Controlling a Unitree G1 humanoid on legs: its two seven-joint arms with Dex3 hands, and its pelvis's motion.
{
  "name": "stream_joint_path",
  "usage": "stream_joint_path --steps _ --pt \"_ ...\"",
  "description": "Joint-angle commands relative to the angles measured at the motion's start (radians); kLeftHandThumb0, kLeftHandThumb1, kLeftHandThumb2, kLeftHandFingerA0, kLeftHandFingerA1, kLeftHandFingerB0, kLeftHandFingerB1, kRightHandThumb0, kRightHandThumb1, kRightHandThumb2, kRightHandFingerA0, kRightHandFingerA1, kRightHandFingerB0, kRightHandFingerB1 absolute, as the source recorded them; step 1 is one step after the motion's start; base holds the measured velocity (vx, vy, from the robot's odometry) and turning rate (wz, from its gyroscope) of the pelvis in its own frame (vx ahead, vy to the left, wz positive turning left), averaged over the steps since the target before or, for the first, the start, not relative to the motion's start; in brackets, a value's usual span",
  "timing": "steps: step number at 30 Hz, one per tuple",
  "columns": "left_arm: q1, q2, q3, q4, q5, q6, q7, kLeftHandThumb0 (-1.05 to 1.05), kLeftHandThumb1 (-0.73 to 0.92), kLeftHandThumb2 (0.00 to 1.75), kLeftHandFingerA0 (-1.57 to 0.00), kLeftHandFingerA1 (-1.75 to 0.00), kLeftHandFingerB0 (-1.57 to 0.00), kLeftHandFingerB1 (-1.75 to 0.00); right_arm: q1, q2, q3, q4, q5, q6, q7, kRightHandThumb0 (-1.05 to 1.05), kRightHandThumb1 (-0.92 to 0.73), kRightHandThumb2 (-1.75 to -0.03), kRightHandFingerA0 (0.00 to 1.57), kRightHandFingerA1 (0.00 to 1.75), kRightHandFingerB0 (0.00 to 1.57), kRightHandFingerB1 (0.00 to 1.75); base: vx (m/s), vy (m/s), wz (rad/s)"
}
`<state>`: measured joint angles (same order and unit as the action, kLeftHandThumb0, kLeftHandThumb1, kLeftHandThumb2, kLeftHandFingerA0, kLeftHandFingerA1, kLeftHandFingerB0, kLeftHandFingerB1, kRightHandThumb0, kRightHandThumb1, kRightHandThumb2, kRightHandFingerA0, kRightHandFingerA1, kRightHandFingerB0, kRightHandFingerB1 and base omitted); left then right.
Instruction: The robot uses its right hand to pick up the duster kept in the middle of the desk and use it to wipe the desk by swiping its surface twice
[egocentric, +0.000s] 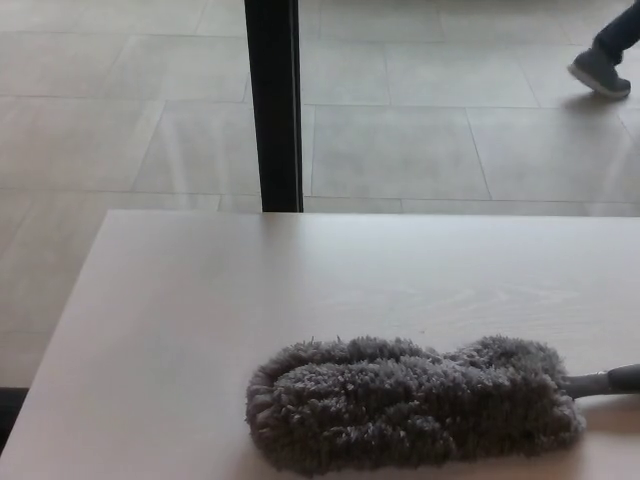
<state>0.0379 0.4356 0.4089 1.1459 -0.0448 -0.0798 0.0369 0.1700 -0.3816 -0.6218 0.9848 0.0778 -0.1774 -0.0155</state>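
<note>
A grey fluffy duster (415, 400) lies flat on the pale wooden desk (200, 300), near its front edge and right of the middle. Its grey handle (605, 381) sticks out to the right and runs off the picture's right edge. Neither of my hands shows in the head view, and whatever holds the handle past the edge is hidden.
A black vertical post (273, 105) stands behind the desk's far edge. Beyond it lies a grey tiled floor (420, 140). A person's shoe and trouser leg (605, 62) show at the top right. The desk's left edge slants down to the bottom left corner.
</note>
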Motion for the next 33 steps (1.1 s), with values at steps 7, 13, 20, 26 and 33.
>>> stream_joint_path --steps 7,13,20,26,33 --pt "-0.047 0.047 0.117 0.076 -0.1 0.019 0.04 -1.05 0.27 1.35 -1.04 -1.56 -0.31 -1.12 -0.171 -0.189 -0.222 -0.089 0.259 0.089 0.137 -1.05 -0.69 -1.09 0.0 0.46 0.0 0.41 0.0 0.0 0.0" --pt "-0.06 0.047 0.13 0.083 -0.111 0.048 0.017 -1.05 0.32 1.39 -1.07 -1.56 -0.13 -1.05 -0.271 -0.249 -0.065 -0.403 0.133 0.123 0.092 -1.05 -0.69 -1.17 0.0 0.38 0.0 0.38 0.0 0.0 0.0" --pt "-0.06 0.052 0.111 0.09 -0.087 0.045 -0.001 -1.04 0.37 1.39 -1.07 -1.54 0.0 -0.94 -0.332 -0.258 0.262 -0.743 -0.236 -0.036 0.019 -1.05 -0.68 -1.12 0.0 0.12 0.0 0.01 0.0 0.0 0.0" --pt "-0.058 0.051 0.104 0.091 -0.081 0.035 0.0 -1.05 0.37 1.39 -1.01 -1.51 0.0 -0.95 -0.356 -0.235 0.467 -0.822 -0.404 -0.104 0.016 -1.05 -0.7 -1.12 0.0 0.1 0.0 0.0 0.0 0.0 0.0" --pt "-0.067 0.055 0.111 0.095 -0.086 0.037 0.001 -1.05 0.34 1.36 -1.25 -1.63 -0.08 -0.99 -0.395 -0.218 0.774 -0.792 -0.551 -0.202 0.12 -0.99 -0.67 -1.05 0.0 0.08 0.08 0.15 0.0 0.0 0.0"
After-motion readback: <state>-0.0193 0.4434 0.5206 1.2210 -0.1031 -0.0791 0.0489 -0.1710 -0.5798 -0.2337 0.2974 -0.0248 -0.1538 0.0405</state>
